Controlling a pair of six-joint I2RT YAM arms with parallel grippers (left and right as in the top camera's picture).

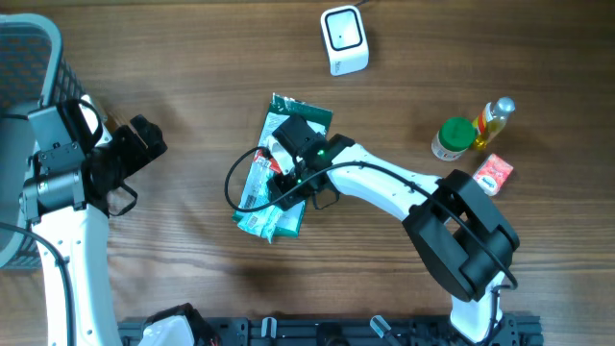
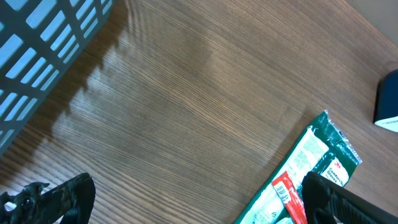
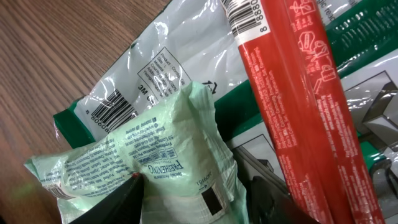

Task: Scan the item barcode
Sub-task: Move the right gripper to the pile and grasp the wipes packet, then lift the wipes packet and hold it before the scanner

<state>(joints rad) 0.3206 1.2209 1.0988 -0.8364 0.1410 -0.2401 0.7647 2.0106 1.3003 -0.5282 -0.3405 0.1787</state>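
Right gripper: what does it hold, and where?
The pale green packet, apparently pinched at one end between the right gripper's fingers.

L arm at left edge, overhead view; L gripper [image 1: 142, 159] points right, jaws wide apart. R arm reaches from lower right to centre; R gripper [image 1: 283, 181] pinches pale green packet [image 3: 168, 149].

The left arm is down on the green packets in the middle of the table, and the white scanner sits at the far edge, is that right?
No: the overhead view shows the right gripper down on the green packets, its fingers around a pale green packet. The left gripper hangs open beside the basket. The white scanner does sit at the far edge.
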